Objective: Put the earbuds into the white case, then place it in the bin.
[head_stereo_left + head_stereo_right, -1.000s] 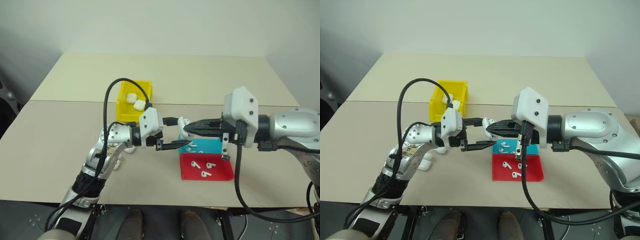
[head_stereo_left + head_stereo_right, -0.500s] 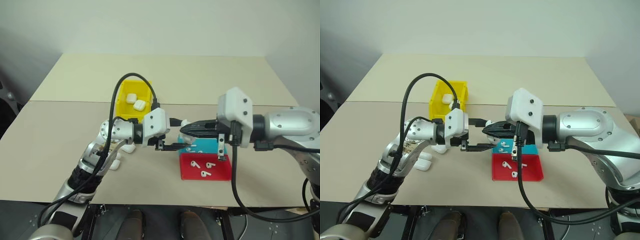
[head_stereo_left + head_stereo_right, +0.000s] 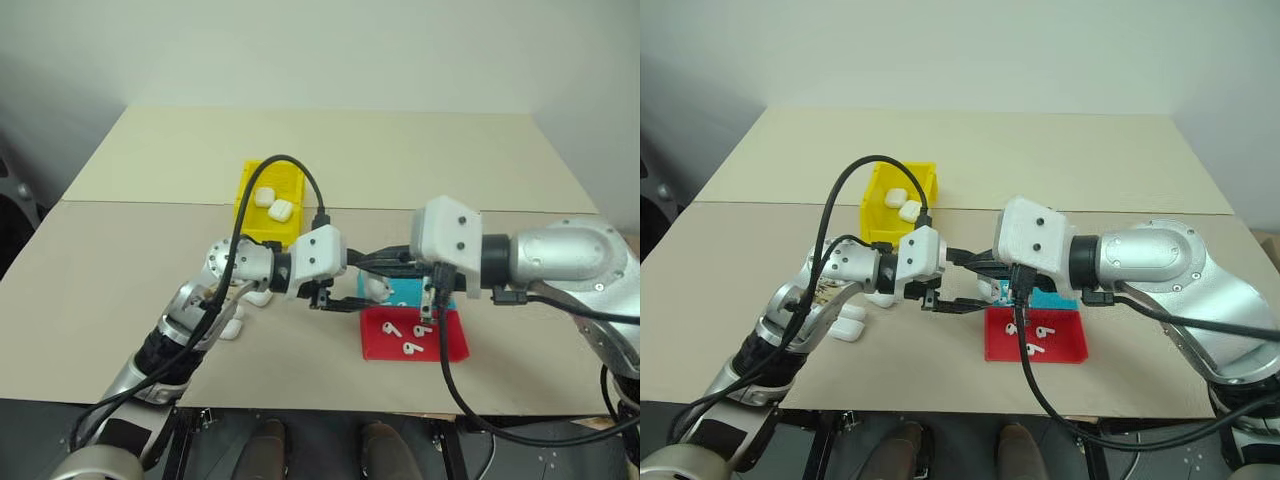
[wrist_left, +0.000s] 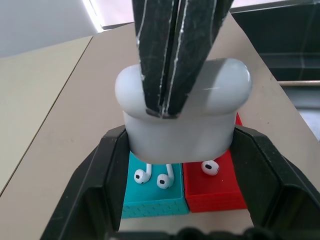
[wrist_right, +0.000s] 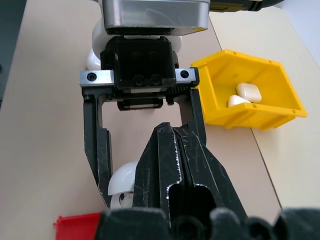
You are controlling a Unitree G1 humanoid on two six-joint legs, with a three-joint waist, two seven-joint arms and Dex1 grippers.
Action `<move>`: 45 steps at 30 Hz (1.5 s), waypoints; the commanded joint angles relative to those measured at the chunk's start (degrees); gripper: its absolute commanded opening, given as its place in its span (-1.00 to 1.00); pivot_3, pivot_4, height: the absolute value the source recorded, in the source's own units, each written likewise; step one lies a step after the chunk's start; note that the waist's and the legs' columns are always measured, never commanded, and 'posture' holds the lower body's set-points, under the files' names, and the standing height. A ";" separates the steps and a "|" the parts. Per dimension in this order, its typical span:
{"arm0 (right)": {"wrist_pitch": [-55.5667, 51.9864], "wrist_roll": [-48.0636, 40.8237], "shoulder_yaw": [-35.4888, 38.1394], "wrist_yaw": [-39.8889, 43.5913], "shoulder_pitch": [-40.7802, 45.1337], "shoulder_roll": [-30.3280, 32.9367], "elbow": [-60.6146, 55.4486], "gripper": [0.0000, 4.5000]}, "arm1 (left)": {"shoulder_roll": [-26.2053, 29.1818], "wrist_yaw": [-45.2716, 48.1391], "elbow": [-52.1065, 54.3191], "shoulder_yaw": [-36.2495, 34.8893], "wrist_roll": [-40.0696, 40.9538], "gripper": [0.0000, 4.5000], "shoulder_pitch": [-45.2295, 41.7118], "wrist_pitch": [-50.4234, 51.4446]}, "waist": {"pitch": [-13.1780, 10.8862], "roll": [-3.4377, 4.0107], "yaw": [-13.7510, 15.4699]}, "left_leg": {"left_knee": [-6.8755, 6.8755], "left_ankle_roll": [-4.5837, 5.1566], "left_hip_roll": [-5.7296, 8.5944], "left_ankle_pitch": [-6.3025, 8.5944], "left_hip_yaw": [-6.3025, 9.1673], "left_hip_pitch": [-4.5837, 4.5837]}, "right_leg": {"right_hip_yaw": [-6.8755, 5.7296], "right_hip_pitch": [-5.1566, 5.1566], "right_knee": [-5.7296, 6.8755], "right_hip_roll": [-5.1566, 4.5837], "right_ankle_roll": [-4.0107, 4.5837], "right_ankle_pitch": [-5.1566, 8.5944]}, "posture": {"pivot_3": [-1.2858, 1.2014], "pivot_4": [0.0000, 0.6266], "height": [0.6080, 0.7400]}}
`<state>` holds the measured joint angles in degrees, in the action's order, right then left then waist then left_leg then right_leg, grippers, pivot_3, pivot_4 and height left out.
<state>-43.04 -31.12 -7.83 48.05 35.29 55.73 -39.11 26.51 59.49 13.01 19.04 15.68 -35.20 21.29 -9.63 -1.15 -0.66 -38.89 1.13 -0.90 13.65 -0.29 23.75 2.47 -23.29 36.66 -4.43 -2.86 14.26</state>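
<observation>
My left gripper (image 3: pixel 362 285) is shut on the white case (image 4: pixel 180 125), one black finger on each side of it, above the left end of the trays. My right gripper (image 3: pixel 360 266) is shut, and its joined tips rest on the case's rounded top (image 5: pixel 121 182). Loose earbuds (image 3: pixel 390 328) lie in the red tray (image 3: pixel 450 345). Two more earbuds (image 4: pixel 142 175) lie in the teal tray (image 4: pixel 150 205) under the case. The yellow bin (image 3: pixel 262 232) stands behind my left arm and holds two white cases (image 3: pixel 281 209).
Three more white cases (image 3: pixel 258 296) lie on the table beside my left forearm. Black cables loop over both arms. A seam crosses the table under the bin, with bare beige tabletop beyond it.
Both wrists have turned and the grippers have closed in on each other. The right gripper's tips have slid left over the case, which now hangs a little lower over the trays.
</observation>
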 commanded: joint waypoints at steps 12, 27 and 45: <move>-2.00 -13.04 15.87 -0.68 0.57 -5.76 2.77 -0.99 | -9.08 -1.30 -2.48 -9.87 6.50 0.23 4.47 -15.10 | 0.00 0.01 0.05 | -0.08 -0.02 0.01 -0.02 0.00 -0.06 | 0.02 0.07 0.08 -0.02 0.03 -0.03 | 0.03 -0.52 1.00; -4.21 -20.31 28.94 -14.59 -13.59 -8.05 1.63 -0.99 | -14.38 -55.09 -31.58 -22.36 -17.41 0.23 -17.44 -4.52 | 0.01 -0.06 0.93 | -0.11 0.08 0.08 -0.13 0.05 -0.07 | 0.04 0.13 0.04 0.02 -0.09 -0.25 | 0.03 -0.52 1.00; -4.81 -15.65 25.52 -15.21 -17.57 -5.59 2.45 -1.00 | -14.80 -51.18 -40.67 -20.67 -16.92 0.97 -18.18 -8.46 | -0.01 -0.08 1.28 | -0.02 0.06 0.09 -0.14 0.00 0.11 | 0.00 0.00 -0.11 -0.03 -0.10 -0.25 | 0.03 -0.52 1.00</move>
<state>-47.97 -47.19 16.39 32.76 18.17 49.15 -34.58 11.15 6.29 -32.69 -0.52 -3.04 -53.17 14.69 -9.64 -1.23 0.63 -38.92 1.18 -0.81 13.51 -0.29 23.86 2.47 -23.29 36.57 -4.46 -2.95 14.01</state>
